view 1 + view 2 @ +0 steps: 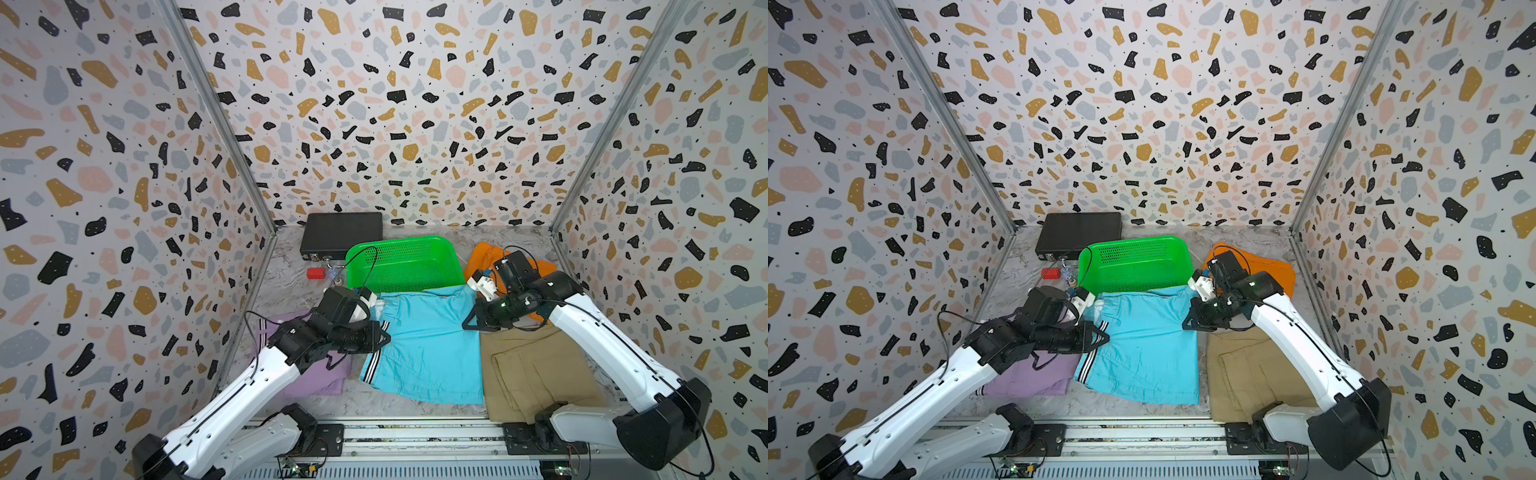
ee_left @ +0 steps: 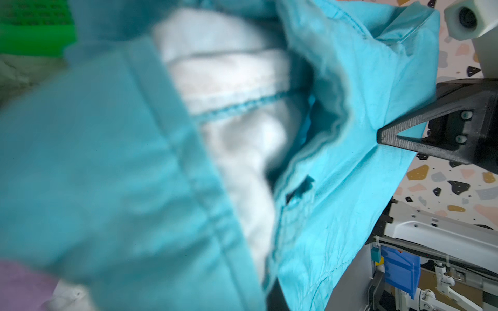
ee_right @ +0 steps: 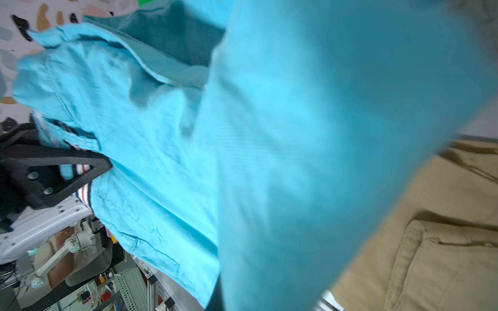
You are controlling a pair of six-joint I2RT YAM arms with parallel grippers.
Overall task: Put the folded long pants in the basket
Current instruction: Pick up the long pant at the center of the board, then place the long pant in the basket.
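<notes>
Clamped on opposite edges of the cyan pants (image 1: 428, 349), the left gripper (image 1: 384, 337) and right gripper (image 1: 467, 324) share the load — seemingly to carry them flat into the basket (image 1: 403, 266) toward the far edge of the bench (image 1: 286, 291).

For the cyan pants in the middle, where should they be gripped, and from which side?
By both side edges, one gripper from each side: the cyan pants lie wide, flat and limp, far edge at the basket. The left gripper pinches the striped edge, the right gripper the opposite one.

Flat black box (image 1: 341, 232) against back wall. Small red block (image 1: 316, 273) just before box, apart. Marbled tabletop (image 1: 286, 291) beneath box.
</notes>
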